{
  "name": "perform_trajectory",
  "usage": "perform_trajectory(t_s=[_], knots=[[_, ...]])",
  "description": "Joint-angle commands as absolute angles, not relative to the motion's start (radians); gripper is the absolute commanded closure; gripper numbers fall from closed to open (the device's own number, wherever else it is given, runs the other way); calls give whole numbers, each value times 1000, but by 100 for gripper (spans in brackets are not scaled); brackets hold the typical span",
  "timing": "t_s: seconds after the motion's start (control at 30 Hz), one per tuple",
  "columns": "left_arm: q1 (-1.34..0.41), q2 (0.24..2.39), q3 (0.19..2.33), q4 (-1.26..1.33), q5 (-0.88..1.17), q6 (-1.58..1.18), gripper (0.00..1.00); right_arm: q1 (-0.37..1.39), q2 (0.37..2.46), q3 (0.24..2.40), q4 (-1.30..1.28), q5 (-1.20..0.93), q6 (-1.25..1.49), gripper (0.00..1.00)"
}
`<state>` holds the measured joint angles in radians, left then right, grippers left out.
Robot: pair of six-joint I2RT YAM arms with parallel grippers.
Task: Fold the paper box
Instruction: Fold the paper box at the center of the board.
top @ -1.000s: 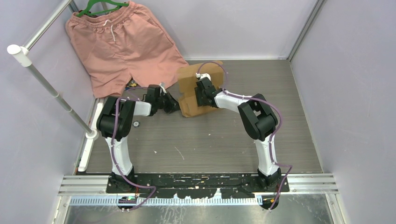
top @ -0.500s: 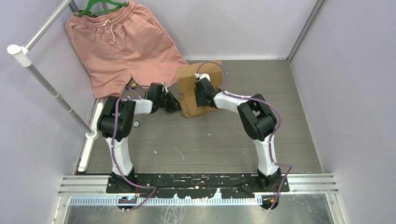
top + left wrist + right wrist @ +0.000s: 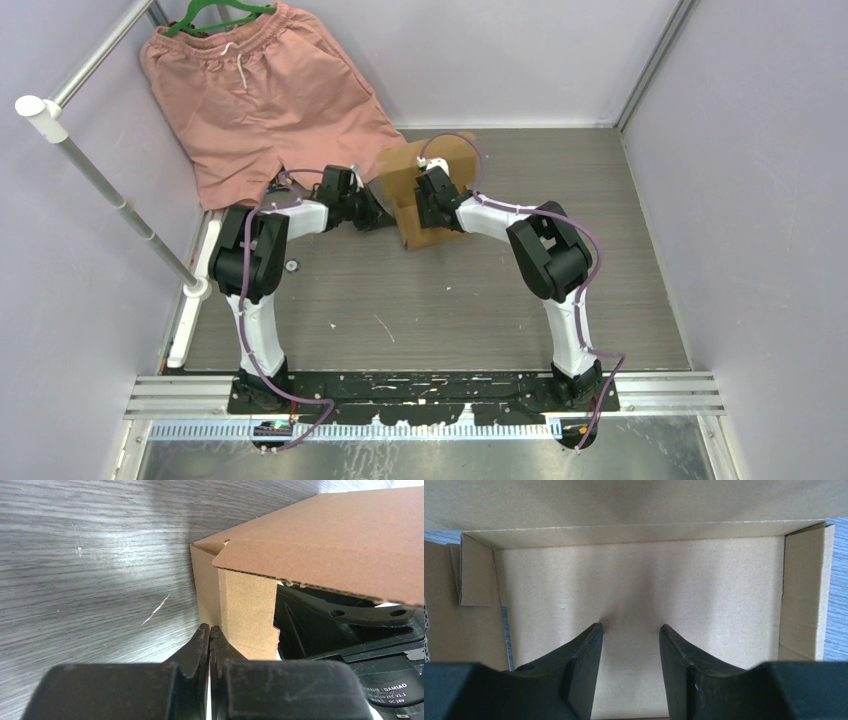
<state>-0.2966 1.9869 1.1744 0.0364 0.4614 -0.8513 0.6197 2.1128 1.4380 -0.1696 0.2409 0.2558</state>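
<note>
left wrist is showing the left fingers [image 3: 200,647] pressed together against a wall of the paper box [image 3: 250,610], far back on the surface [image 3: 450,300], while the spread right fingers [image 3: 584,650] are pinning its floor; overpushing is likely risking buckling that wall.

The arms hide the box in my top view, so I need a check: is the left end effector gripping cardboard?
Observer: No. The left end effector is shut on nothing, its tip at the box's outer wall by a corner.
Operator: And the right?
Observer: The right end effector is open and empty, touching the inner panel.
Operator: Side flaps up?
Observer: Yes, a flap stands at each end of that panel.
</note>
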Motion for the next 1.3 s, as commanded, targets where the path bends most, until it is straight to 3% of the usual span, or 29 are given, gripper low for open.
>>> perform_trajectory(t_s=[0.0, 0.33, 0.9, 1.27], knots=[[-308, 1948, 1215, 40, 460, -828, 99, 648, 2194, 1404, -317, 177, 270, 49], [-321, 1932, 1215, 38, 457, -828, 98, 648, 2187, 1394, -307, 168, 276, 48], [-325, 1870, 1201, 30, 444, -834, 87, 649, 2188, 1397, -307, 164, 282, 48], [-337, 1905, 1220, 2, 443, -813, 87, 648, 2195, 1395, -302, 155, 284, 48]])
